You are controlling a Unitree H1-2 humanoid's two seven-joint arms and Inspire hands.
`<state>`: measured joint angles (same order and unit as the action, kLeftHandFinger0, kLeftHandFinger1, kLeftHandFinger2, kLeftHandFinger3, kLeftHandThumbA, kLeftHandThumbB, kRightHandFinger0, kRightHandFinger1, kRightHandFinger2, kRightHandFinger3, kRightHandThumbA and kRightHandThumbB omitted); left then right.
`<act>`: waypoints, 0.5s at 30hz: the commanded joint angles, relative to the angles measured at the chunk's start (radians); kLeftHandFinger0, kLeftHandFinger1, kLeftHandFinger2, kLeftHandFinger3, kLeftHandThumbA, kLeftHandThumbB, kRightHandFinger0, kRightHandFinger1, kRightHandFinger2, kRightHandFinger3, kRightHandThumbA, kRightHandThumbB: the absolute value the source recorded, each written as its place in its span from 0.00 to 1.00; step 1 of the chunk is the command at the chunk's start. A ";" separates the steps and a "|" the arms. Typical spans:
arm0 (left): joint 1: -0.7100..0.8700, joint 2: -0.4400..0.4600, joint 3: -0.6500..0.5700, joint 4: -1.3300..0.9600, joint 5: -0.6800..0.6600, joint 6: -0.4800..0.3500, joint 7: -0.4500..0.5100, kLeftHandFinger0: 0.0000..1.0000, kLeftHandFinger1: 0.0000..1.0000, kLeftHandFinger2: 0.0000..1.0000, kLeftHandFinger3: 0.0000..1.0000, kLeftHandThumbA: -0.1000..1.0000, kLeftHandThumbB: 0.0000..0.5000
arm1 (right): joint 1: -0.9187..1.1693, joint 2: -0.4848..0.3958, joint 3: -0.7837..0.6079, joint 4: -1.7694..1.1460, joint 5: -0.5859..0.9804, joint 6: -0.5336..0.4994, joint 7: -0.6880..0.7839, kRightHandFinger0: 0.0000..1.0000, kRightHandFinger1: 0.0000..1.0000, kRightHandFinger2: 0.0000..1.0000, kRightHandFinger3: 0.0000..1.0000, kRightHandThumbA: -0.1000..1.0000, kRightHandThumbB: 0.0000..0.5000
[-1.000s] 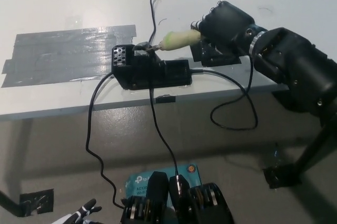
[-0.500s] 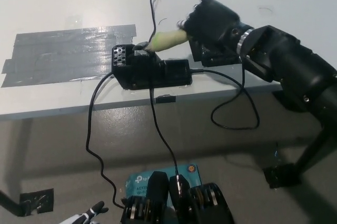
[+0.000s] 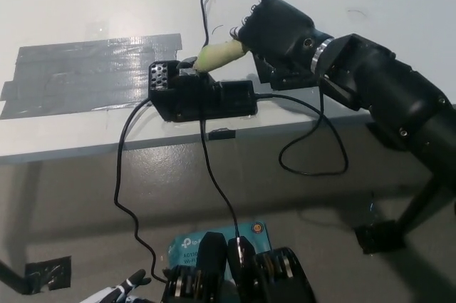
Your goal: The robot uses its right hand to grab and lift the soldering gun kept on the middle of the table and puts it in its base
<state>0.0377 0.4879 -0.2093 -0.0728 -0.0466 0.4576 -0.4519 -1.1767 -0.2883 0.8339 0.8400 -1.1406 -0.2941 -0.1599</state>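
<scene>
Above the base: you have the gun (image 3: 219,54) slanting down-left, its front end touching or entering the holder at the top of the base (image 3: 203,98); the tip itself is hidden, so you cannot tell how deep it sits.
Gun handling: judge it light and stiff, a rigid pale grip with a thin metal end. The front end is likely delicate and possibly hot, so keep off it. The cord trailing off the table edge will tug a little as you move.
Where to hold: take the pale grip at its rear half, as you do now, leaving the front free to slide into the holder.
Right hand (image 3: 274,28): just right of the base, fingers wrapped tight around the rear of the grip, clamped on the gun; only the forward part of the grip shows beyond them.
Left hand (image 3: 122,291): well below the base, at the picture's bottom edge, resting; too little shows to tell how its fingers stand.
Base: black, near the table (image 3: 85,3) front edge, just right of the grey tape (image 3: 78,75).
</scene>
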 commanded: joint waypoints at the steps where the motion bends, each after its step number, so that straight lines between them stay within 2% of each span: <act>1: -0.005 0.010 0.000 -0.027 -0.004 0.012 0.001 1.00 0.80 0.84 1.00 1.00 0.99 | -0.018 0.045 0.017 -0.008 -0.014 -0.014 -0.017 0.00 0.00 0.18 0.14 0.00 0.42; 3: -0.005 0.011 0.002 -0.028 0.001 0.012 0.003 1.00 0.79 0.83 1.00 1.00 0.97 | -0.018 0.050 0.014 -0.008 -0.012 -0.014 -0.014 0.00 0.00 0.22 0.13 0.00 0.39; 4: -0.003 0.009 0.003 -0.027 -0.002 0.012 0.006 1.00 0.80 0.83 1.00 1.00 0.98 | -0.010 0.052 0.005 -0.028 -0.007 0.006 0.004 0.00 0.01 0.26 0.17 0.00 0.41; 5: -0.004 0.012 0.002 -0.030 0.000 0.012 0.004 1.00 0.80 0.82 1.00 1.00 0.98 | -0.012 0.051 0.005 -0.047 -0.008 0.023 0.052 0.00 0.03 0.30 0.38 0.00 0.41; 6: -0.007 0.011 0.003 -0.025 -0.005 0.012 0.003 1.00 0.80 0.82 1.00 1.00 0.99 | -0.013 0.058 -0.011 -0.047 0.020 0.022 0.088 0.00 0.02 0.34 0.50 0.00 0.47; 7: -0.009 0.012 0.003 -0.024 -0.004 0.012 0.003 1.00 0.79 0.82 1.00 1.00 0.99 | -0.013 0.060 -0.016 -0.050 0.025 0.024 0.096 0.00 0.03 0.39 0.65 0.00 0.49; 8: -0.010 0.013 0.003 -0.022 -0.003 0.012 0.002 1.00 0.79 0.82 1.00 1.00 0.99 | -0.013 0.061 -0.020 -0.051 0.026 0.025 0.101 0.00 0.02 0.39 0.67 0.00 0.50; 9: -0.009 0.012 0.001 -0.023 0.002 0.012 0.003 1.00 0.79 0.82 1.00 1.00 1.00 | -0.015 0.060 -0.027 -0.068 0.031 0.039 0.148 0.38 0.54 0.95 1.00 0.04 0.64; 10: -0.007 0.013 0.001 -0.023 0.003 0.012 0.003 1.00 0.77 0.81 1.00 1.00 1.00 | -0.012 0.059 -0.029 -0.074 0.032 0.040 0.159 0.78 0.88 1.00 1.00 0.09 0.69; 11: -0.005 0.012 0.003 -0.020 0.003 0.012 0.005 1.00 0.77 0.81 1.00 1.00 1.00 | -0.017 0.059 -0.026 -0.073 0.024 0.047 0.181 0.90 1.00 1.00 1.00 0.16 0.67; 12: -0.004 0.013 0.004 -0.021 0.002 0.012 0.005 1.00 0.77 0.81 1.00 1.00 0.96 | -0.018 0.060 -0.011 -0.078 -0.010 0.075 0.194 1.00 1.00 1.00 1.00 0.41 0.94; 13: -0.002 0.014 0.004 -0.020 0.005 0.012 0.007 1.00 0.76 0.80 1.00 1.00 0.97 | -0.023 0.065 0.025 -0.082 -0.081 0.131 0.216 1.00 1.00 1.00 1.00 0.57 1.00; 15: -0.004 0.016 0.004 -0.017 0.002 0.012 0.006 1.00 0.75 0.79 1.00 1.00 1.00 | -0.026 0.070 0.038 -0.096 -0.105 0.157 0.228 1.00 1.00 1.00 1.00 0.68 1.00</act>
<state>0.0367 0.4881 -0.2090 -0.0726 -0.0463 0.4577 -0.4519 -1.1689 -0.2499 0.8443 0.7918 -1.1724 -0.2216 -0.0189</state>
